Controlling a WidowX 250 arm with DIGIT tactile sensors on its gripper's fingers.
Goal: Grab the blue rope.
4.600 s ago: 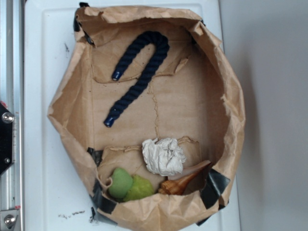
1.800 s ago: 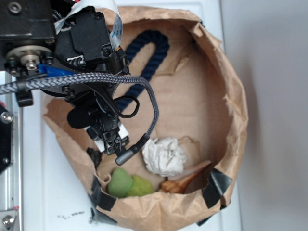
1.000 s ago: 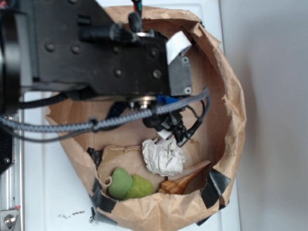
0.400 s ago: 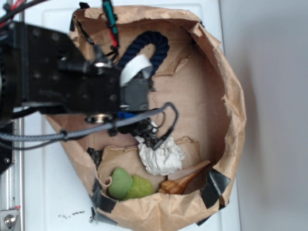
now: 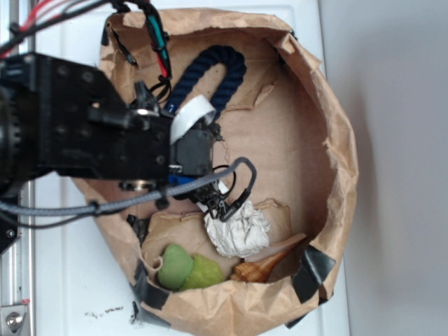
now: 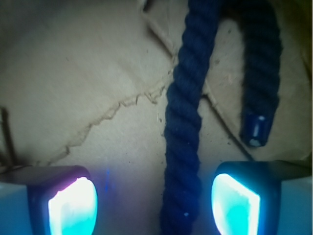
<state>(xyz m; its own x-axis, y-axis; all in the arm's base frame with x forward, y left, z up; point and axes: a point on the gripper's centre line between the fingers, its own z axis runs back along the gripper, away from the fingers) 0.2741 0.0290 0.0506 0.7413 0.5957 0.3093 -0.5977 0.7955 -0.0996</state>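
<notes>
1. Inside the crumpled brown paper bag (image 5: pixel 336 147), the thick twisted navy rope (image 6: pixel 186 122) runs between the hand's (image 6: pixel 154 203) spread fingers (image 6: pixel 73 205), nearer the right one.
2. Closing off-centre, I judge, could roll the rope sideways or pinch bag paper.

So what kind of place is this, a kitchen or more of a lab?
Probably a lab test bench, not a kitchen: a flat white tabletop holds a taped brown paper bin of unrelated items, such as a thick twisted navy rope and a crumpled white paper ball, with the open black gripper straddling the rope.

1 rope (image 5: pixel 210 80), 1 paper wad (image 5: pixel 238 229), 2 green lumps (image 5: pixel 186 268), 1 shell (image 5: pixel 269 260), 1 bag (image 5: pixel 336 168)
</notes>
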